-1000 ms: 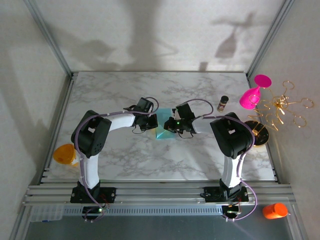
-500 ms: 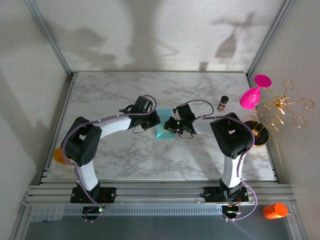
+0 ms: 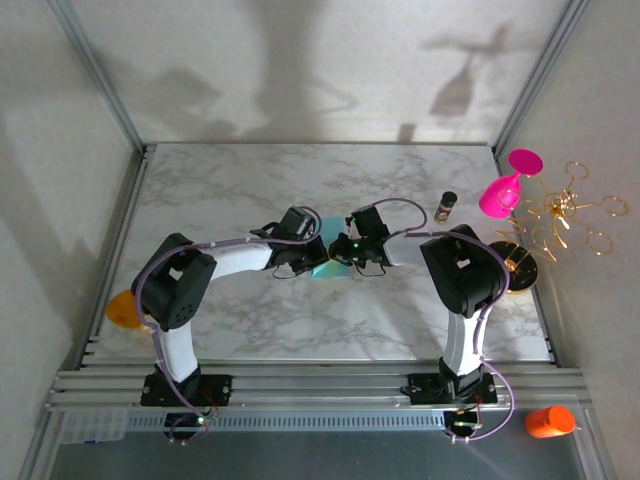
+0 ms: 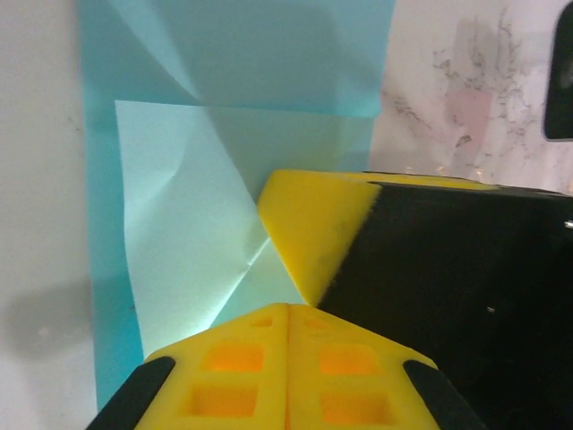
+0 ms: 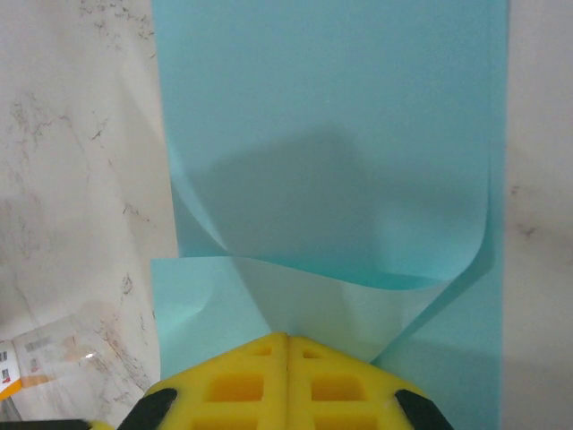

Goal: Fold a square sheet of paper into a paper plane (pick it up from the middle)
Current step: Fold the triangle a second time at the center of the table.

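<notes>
From the arm bases at the near edge of the table (image 3: 240, 330), both arms reach in to meet over its middle, where the square sheet of paper (image 5: 331, 116) lies flat on the marble. One pale flap (image 4: 179, 224) is turned over onto the darker teal. The left pincer (image 4: 286, 315) has its yellow fingers pressed together low over the flap's near part. The right pincer (image 5: 286, 342) is likewise together, its tip resting where the creases meet. Whether it nips a layer or only presses, I cannot tell. The step in hand looks like setting this fold. To do it well, one pincer should probably pin the flap as an anchor while the other slides along the fold line. Light, even pressure matters, since thin paper on smooth marble will likely skid or buckle. The curled side edges seen from the right wrist need flattening squarely. At the far right corner a pink goblet (image 3: 503, 190) stands well apart.
</notes>
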Robot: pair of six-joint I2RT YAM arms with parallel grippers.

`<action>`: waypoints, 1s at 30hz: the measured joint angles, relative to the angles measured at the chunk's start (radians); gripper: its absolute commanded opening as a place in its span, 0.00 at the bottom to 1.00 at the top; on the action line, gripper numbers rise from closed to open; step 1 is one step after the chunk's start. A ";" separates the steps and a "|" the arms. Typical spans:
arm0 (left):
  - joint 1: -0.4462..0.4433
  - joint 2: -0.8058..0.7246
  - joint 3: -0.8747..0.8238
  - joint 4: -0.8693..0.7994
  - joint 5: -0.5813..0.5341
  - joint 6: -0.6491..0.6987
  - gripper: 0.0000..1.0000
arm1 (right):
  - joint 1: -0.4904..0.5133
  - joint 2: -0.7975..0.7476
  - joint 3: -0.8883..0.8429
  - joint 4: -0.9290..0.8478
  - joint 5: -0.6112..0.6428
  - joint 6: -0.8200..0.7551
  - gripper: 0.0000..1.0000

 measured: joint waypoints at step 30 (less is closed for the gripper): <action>0.020 0.018 -0.068 0.034 -0.011 0.008 0.05 | 0.000 0.004 0.013 -0.022 0.003 0.000 0.00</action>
